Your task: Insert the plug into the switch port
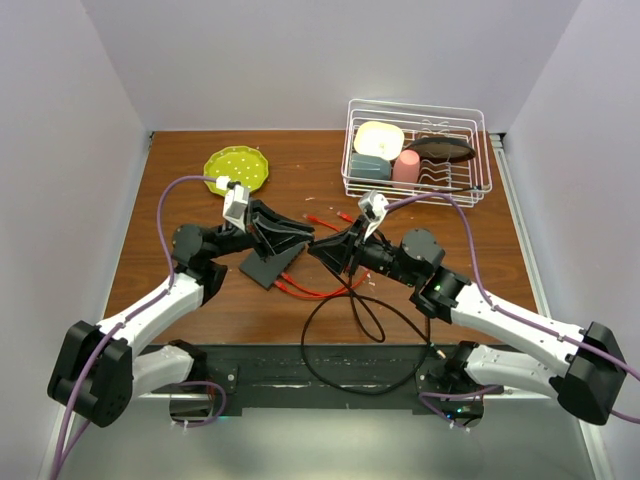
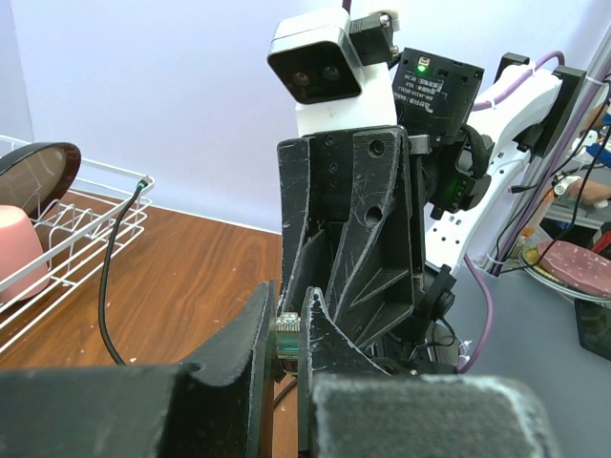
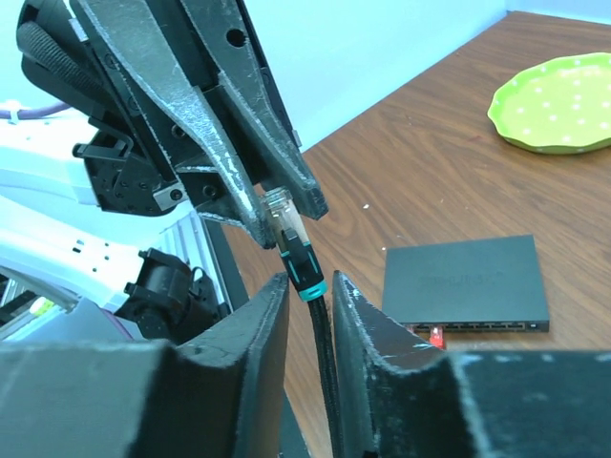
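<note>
One plug (image 3: 279, 212): clear connector with a teal boot, held in the air, well apart from the black switch (image 3: 468, 277).
Left gripper (image 2: 288, 303): clamped on the plug's clear tip.
Right gripper (image 3: 310, 291): fingers flank the black cable (image 3: 323, 353) just below the boot; whether they pinch it cannot be told.
Switch port (image 3: 496, 326): one of the row along the switch's edge, on the wooden table (image 3: 420, 162).

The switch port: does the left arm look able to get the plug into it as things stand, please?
Probably not yet: the left hand pinches the plug itself, with the right hand straddling its cable. The switch lies nearby, port row uncovered.
</note>
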